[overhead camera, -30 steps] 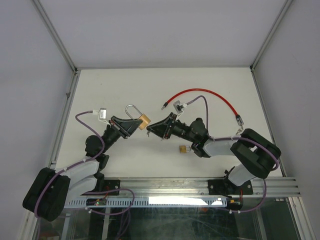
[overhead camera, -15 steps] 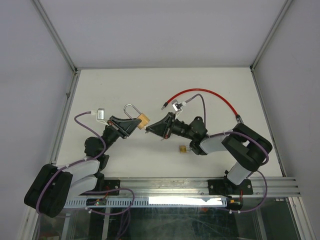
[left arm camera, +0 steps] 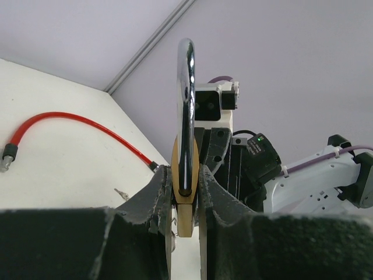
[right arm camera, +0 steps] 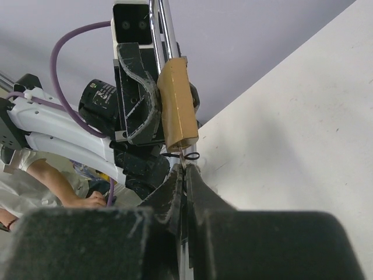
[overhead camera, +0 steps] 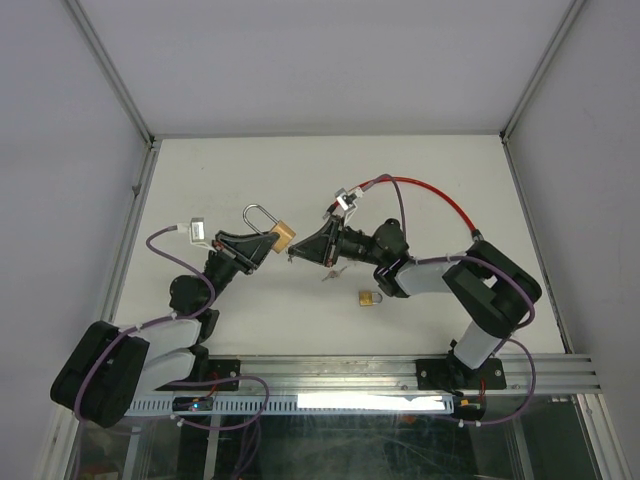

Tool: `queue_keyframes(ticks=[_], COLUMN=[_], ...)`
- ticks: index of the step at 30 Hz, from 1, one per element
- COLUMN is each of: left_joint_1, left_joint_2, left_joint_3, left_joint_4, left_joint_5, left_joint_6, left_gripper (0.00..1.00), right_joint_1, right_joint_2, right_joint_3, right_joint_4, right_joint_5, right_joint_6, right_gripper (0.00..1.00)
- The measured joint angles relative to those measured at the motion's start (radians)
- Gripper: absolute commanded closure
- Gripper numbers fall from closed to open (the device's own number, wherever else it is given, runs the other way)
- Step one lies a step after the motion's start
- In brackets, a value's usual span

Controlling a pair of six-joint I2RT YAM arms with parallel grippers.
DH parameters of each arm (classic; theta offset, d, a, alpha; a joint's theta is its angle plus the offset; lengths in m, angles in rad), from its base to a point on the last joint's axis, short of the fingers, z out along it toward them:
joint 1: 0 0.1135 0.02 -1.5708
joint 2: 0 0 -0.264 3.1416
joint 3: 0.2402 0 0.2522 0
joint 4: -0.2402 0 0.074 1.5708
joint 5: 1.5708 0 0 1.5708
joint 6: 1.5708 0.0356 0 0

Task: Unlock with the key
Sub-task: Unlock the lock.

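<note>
Overhead view of a white worktop (overhead camera: 250,170) with two arms meeting near its middle. On the left, my left tool (overhead camera: 262,246) is clamped narrow around the flat sides of a brass padlock (overhead camera: 284,236) and holds it up off the surface. The silver shackle (overhead camera: 258,214) points away to the left and the bottom face points right. From the left wrist camera the padlock is edge-on between the two fingers, shackle rising straight up the middle of the view. Just right of the padlock is the key (right arm camera: 185,157), a thin blade sticking out of my right tool (overhead camera: 300,254), whose fingers are pinched fully together on it. The right wrist camera shows the relation I care about. The brass body runs lengthwise straight ahead of the blade, and the tip sits at the bottom face where I judge the keyway to be. I cannot tell whether the tip has entered or only touches. The long axes of key and padlock look nearly in line, and the coming move is my right tool opening to let go of the key while the left holds firm. Further right, a small padlock (overhead camera: 370,298) lies on the worktop below the right arm, and a red cable (overhead camera: 440,196) curves behind it, both well apart from the work.
</note>
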Motion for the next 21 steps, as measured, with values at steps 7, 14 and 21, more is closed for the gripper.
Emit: queue_keyframes(ticks=[7, 14, 21], left_joint_1=[-0.023, -0.027, -0.027], left_joint_2=[-0.119, -0.261, -0.273], left_joint_3=[0.0, 0.01, 0.045], left_joint_4=[-0.177, -0.412, -0.592], left_joint_5=[-0.058, -0.171, -0.221], left_joint_6=[0.0, -0.001, -0.01], left_gripper=[1.0, 1.0, 1.0], right_joint_1=[0.002, 0.01, 0.137], right_joint_2=[-0.031, -0.193, -0.285], right_joint_3=[0.008, 0.008, 0.009], right_joint_4=[-0.091, -0.377, -0.598], right_joint_5=[0.01, 0.056, 0.275], right_joint_6=[-0.079, -0.378, -0.874], right_gripper=[0.63, 0.41, 0.41])
